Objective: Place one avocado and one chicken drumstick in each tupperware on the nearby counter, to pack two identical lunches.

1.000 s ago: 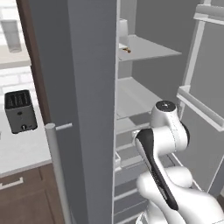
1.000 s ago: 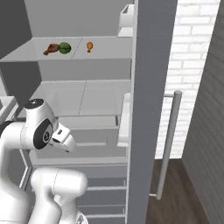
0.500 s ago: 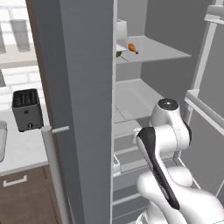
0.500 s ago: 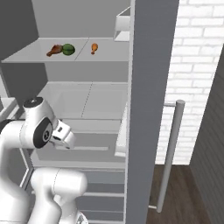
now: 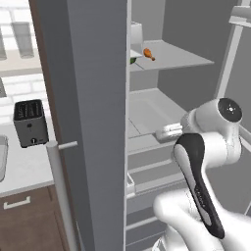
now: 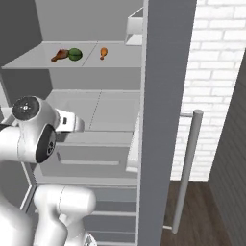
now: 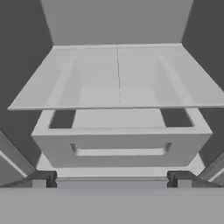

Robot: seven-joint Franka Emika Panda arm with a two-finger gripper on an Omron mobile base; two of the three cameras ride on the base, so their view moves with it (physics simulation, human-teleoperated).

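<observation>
1. Green avocado (image 6: 75, 54) and dark drumstick (image 6: 59, 55) touching on the fridge shelf (image 6: 29, 60), up and left of the gripper (image 6: 80, 126); orange drumstick (image 6: 103, 52) just beside them, higher than the tool.
2. Gripper (image 7: 112, 180) fully spread, holding nothing, aimed at the drawer (image 7: 120, 144) straight ahead under a lower shelf (image 7: 118, 100).
3. Nothing packed yet, judging from here: all picks and placements left. Toaster (image 5: 30, 122) far off on the counter (image 5: 24, 166).
</observation>
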